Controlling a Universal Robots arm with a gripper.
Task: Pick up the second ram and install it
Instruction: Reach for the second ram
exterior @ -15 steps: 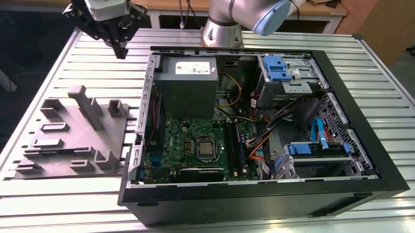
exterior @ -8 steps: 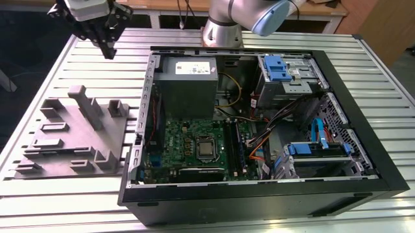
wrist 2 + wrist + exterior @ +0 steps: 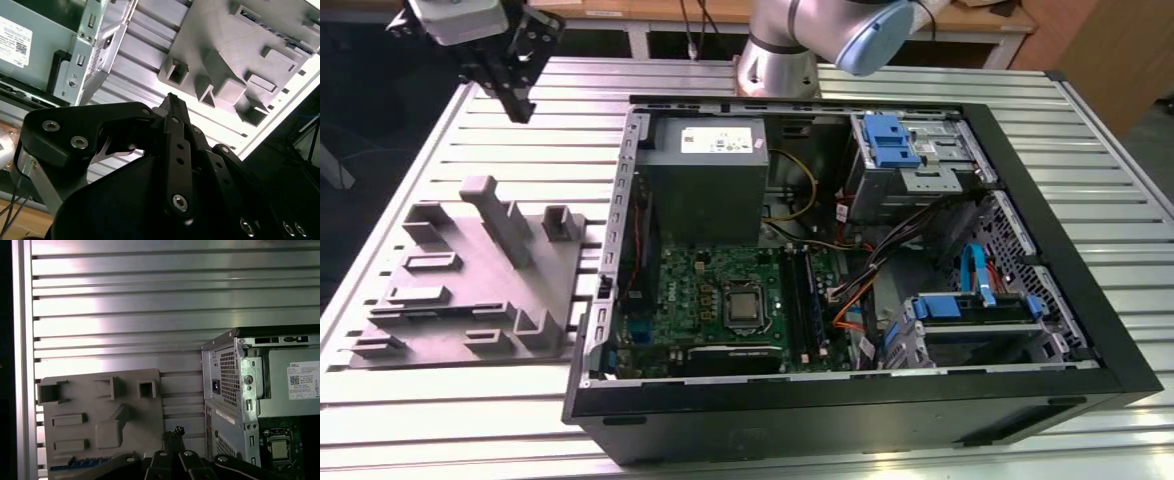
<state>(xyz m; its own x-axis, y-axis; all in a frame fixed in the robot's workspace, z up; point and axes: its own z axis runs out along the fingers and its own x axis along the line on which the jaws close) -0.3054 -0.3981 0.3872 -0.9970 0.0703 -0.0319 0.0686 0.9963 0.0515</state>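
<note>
The second ram (image 3: 80, 463) lies in a slot at one edge of the grey fixture tray (image 3: 100, 405), on the slatted table (image 3: 150, 300) beside the open computer case (image 3: 1067, 300). The gripper (image 3: 520, 108) hangs above the table, clenched and empty, well apart from the ram.

- Your gripper (image 3: 172, 100) was black.
- Your table (image 3: 454, 420) was silver, striped.
- Your fixture block (image 3: 454, 290) was plain grey.
- Your motherboard (image 3: 707, 285) was green, its case (image 3: 854, 420) black.

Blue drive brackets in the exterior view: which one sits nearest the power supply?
The blue bracket on the drive cage beside the grey power supply; the other blue bracket sits farther off, by the blue cable.
</note>
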